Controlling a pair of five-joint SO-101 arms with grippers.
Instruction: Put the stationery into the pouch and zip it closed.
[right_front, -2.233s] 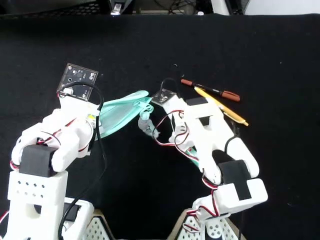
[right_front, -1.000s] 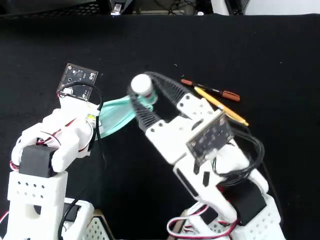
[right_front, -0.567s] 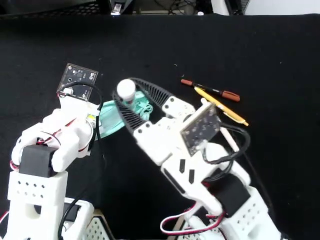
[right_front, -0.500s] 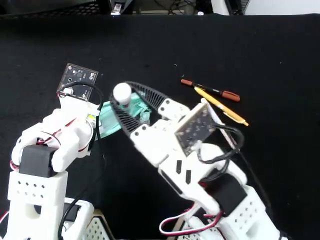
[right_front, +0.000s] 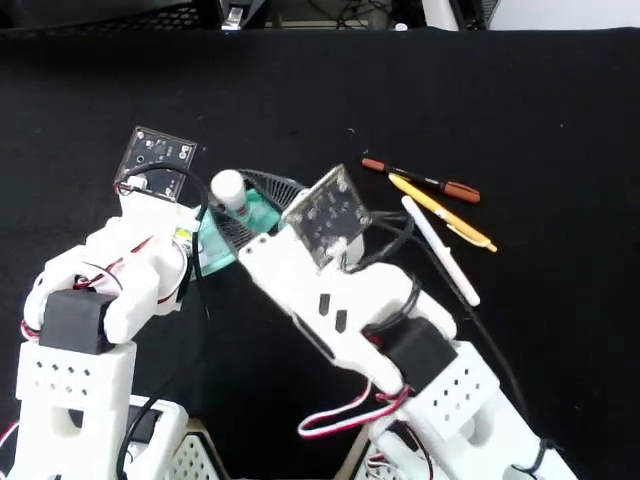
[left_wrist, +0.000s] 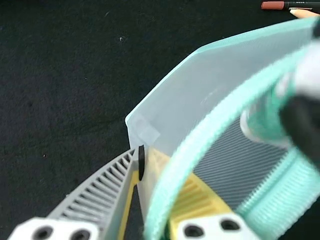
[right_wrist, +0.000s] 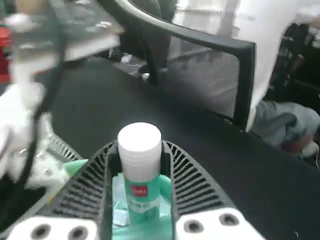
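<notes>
Hiding the pouch (right_front: 213, 243): right arm (right_front: 320, 300).

The pouch (left_wrist: 210, 85) is mint green, the glue stick (right_wrist: 141, 175) green with a white cap, the table (right_front: 520, 100) black.

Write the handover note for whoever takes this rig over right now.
Left claw: shut on a corner of the pouch, whose mouth is open.
Right claw: shut on the glue stick, at the pouch's mouth, not released.
On the table, beside the right arm: red pen, yellow pen, white pen.
Done: nothing confirmed inside the pouch.
Left: release the glue stick into the pouch, load the three pens, zip it closed.
</notes>
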